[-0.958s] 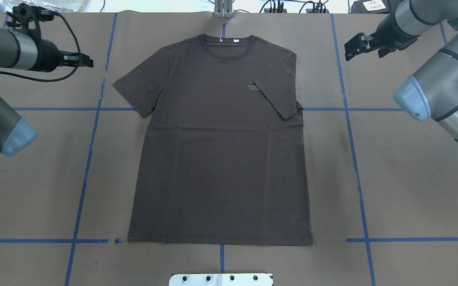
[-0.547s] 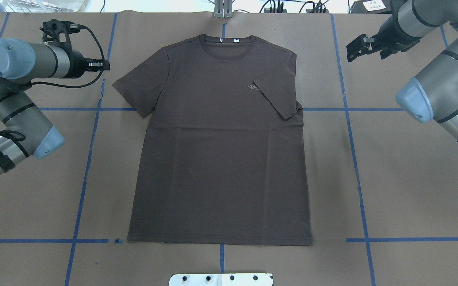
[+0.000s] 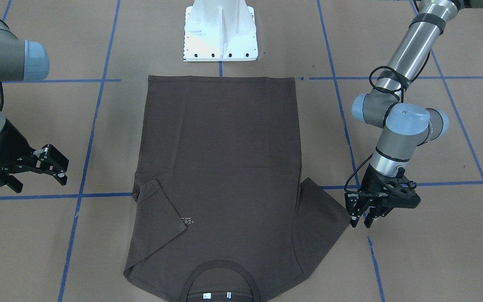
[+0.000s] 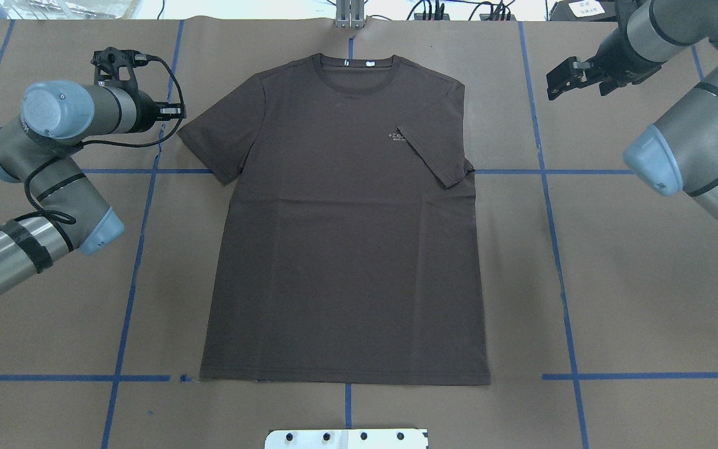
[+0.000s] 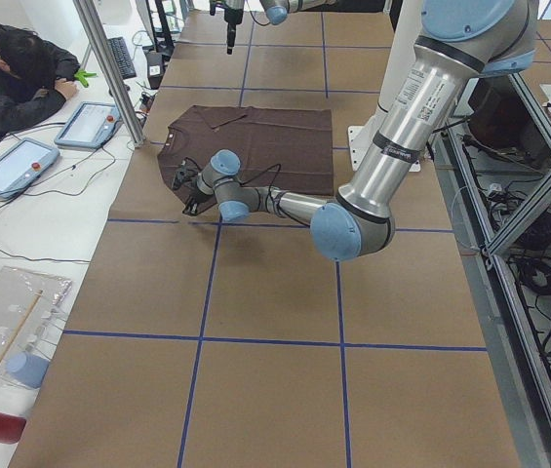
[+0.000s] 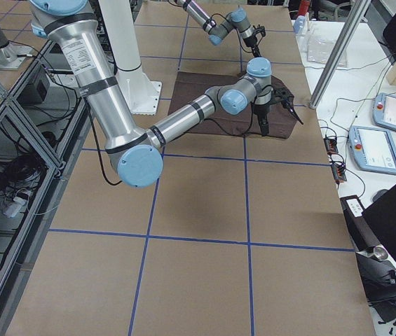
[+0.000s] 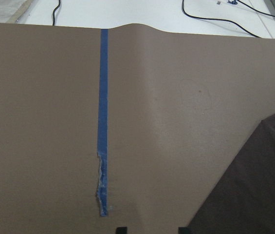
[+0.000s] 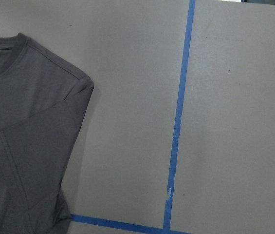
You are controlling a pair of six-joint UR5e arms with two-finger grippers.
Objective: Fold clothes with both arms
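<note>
The dark brown cotton T-shirt (image 4: 346,249) lies flat on the table (image 4: 646,312); jaws of the silver-grey left arm (image 4: 85,112) gape beside its spread sleeve (image 4: 212,140), the right arm (image 4: 702,131) seemingly likewise, so a shallow pinch might miss cloth.

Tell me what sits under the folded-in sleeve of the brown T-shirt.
The folded sleeve lies on the T-shirt's chest and overlaps the end of the pale logo. Only the logo's first characters show; the rest, and the cloth beneath, are covered.
</note>
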